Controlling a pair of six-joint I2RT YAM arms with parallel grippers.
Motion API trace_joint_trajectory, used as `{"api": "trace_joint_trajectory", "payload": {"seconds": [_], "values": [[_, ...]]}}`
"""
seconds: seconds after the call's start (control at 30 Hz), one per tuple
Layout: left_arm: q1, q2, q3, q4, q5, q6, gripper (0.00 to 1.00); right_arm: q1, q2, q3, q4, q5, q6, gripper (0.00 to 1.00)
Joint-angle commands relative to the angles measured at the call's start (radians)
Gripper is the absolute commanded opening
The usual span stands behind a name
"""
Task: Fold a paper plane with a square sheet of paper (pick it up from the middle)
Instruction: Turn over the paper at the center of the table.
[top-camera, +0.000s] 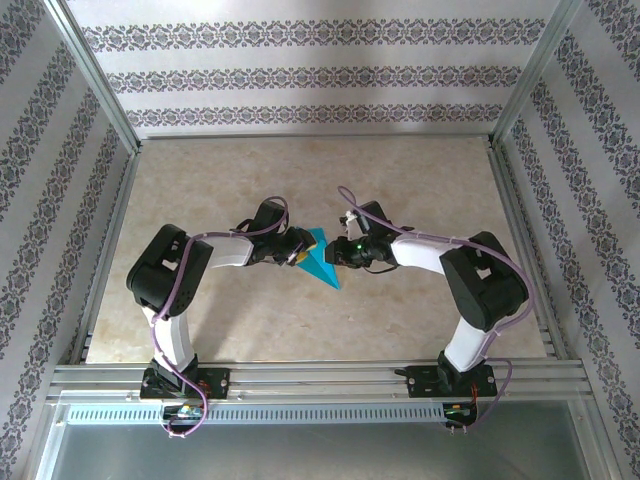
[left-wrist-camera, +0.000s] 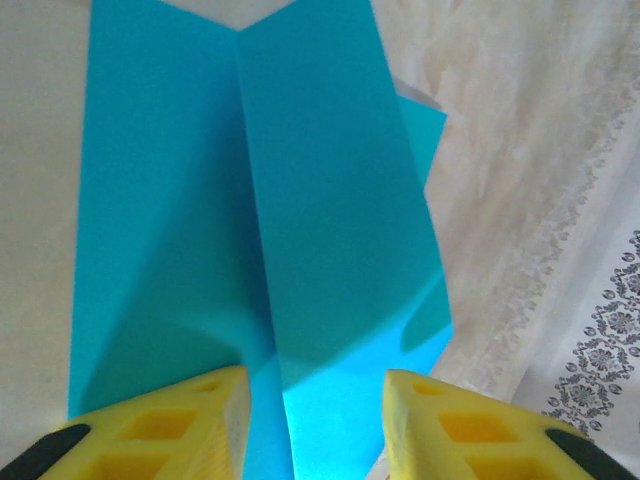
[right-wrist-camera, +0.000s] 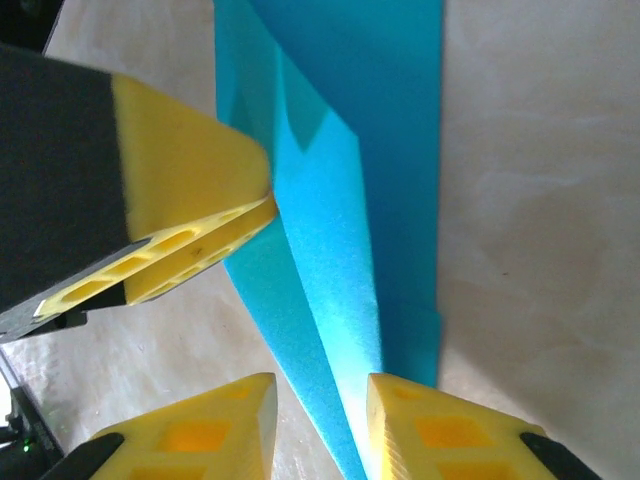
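Teal-blue paper (top-camera: 322, 256), a thin sheet creased into a long pointed wedge, lies in the middle of the beige marbled table top (top-camera: 250, 320), its point toward the near edge and the two arms meeting over it from either side. In the left wrist view two flat panels of it meet at a lengthwise crease. In the right wrist view a narrow ridge of it seems to stand up and taper toward the camera. We judge the task about midway: the nose folds look done, and the step in hand is one of the lengthwise folds that make body and wings. The left gripper (left-wrist-camera: 315, 405) stands with its jaws apart over the wide end, the crease running into the gap; whether its tips press the paper down we cannot tell. The right gripper (right-wrist-camera: 320, 415) has its jaws parted astride the ridge, with table showing beside it, so nothing is pinched. One yellow finger (right-wrist-camera: 195, 190) of the left gripper touches the paper's edge just ahead. Next, we think, the right jaws must close on that ridge and carry it over along the crease while the left side holds the sheet flat; paper this thin slips and crumples easily. As for holders, the one we can name is the table top, and what it bears is the paper.
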Motion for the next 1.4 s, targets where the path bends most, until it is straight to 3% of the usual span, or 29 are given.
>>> {"api": "trace_joint_trajectory", "payload": {"seconds": [0.0,0.3,0.5,0.73,0.93,1.37], "values": [[-0.004,0.027,0.026,0.003,0.013,-0.007,0.38,0.007,0.028,0.026,-0.016,-0.034,-0.012,0.29],[-0.003,0.025,0.027,0.075,0.065,0.023,0.35,-0.001,0.085,0.036,-0.075,-0.001,-0.017,0.28],[-0.003,0.032,0.042,0.035,0.062,0.055,0.34,-0.012,0.088,0.027,-0.071,-0.009,-0.007,0.28],[-0.004,0.007,0.033,-0.06,0.004,0.062,0.35,-0.017,0.016,0.003,0.012,-0.065,0.006,0.3],[-0.004,-0.005,0.028,-0.054,0.006,0.058,0.35,-0.024,-0.06,-0.023,0.015,-0.001,-0.016,0.35],[-0.004,0.029,0.056,0.009,0.054,0.066,0.35,-0.033,0.004,-0.012,-0.007,-0.001,-0.013,0.36]]}}
